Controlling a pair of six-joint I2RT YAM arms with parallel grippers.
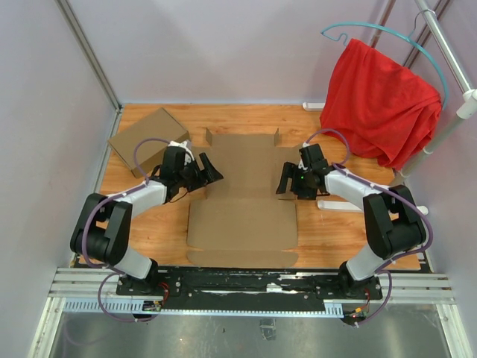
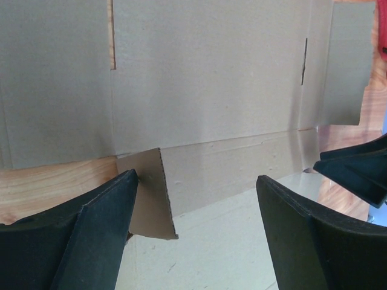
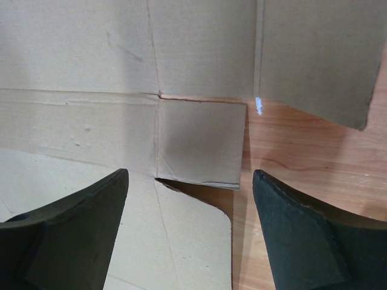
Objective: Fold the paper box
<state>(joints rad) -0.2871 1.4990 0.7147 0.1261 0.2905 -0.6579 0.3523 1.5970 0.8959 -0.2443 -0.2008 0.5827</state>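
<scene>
Here, the paper box (image 1: 242, 216) lies mostly flat on the table (image 1: 328, 233). The left gripper (image 1: 209, 170) and right gripper (image 1: 285, 181) flank it, both claws spread wide.

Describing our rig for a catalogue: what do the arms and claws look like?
The left arm and right arm have white links and bulky black joints, each trailing a looped purple cable. The left claw and right claw are matte black with broad, wedge-shaped fingers.

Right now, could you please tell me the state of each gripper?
Left gripper: open, holding nothing, at the flat cardboard box.
Right gripper: open, holding nothing.
</scene>
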